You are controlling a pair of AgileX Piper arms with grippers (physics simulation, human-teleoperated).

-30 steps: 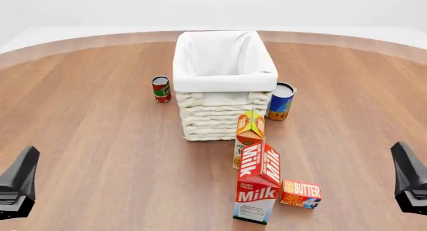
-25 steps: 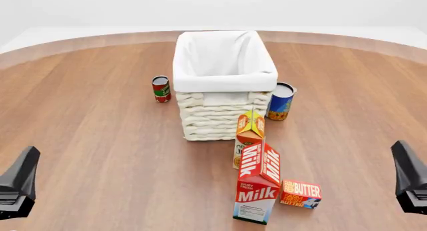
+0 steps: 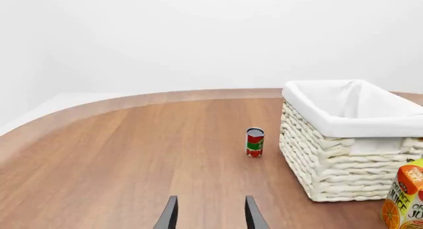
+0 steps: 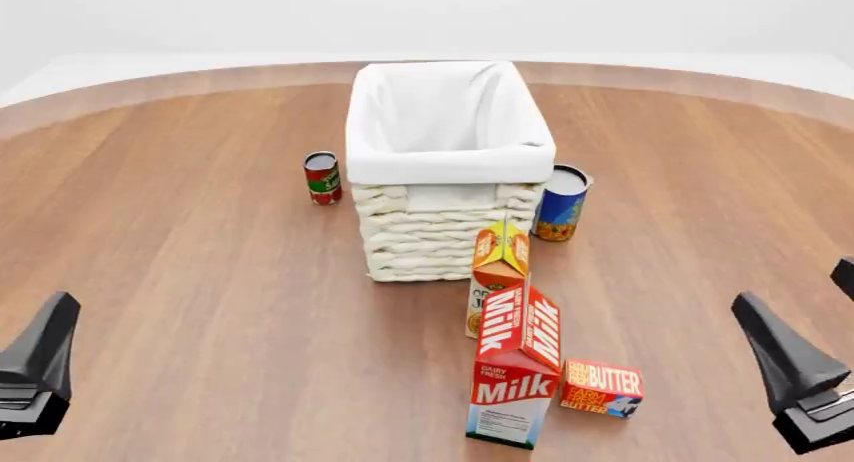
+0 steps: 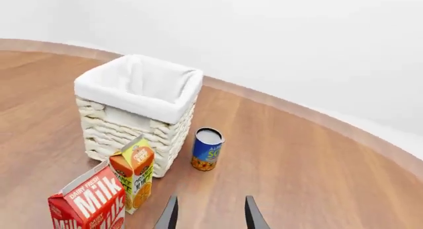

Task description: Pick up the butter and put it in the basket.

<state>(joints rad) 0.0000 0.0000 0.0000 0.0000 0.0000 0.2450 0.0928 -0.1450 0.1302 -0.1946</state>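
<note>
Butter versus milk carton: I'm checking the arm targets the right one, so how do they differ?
The butter is a small, low, flat box; the milk carton is far taller with a gabled top. The butter is orange-red; the milk carton is red above, white below. Both carry white lettering and sit side by side.

Round wood table [image 4: 200, 232] carries the basket [image 4: 447, 152] at centre w/ a red can [image 4: 322, 176] just left of it & a blue can [image 4: 562, 201] at its right side, then juice carton [image 4: 499, 272], milk carton [image 4: 518, 367] & the butter [image 4: 602, 386] in front
</note>
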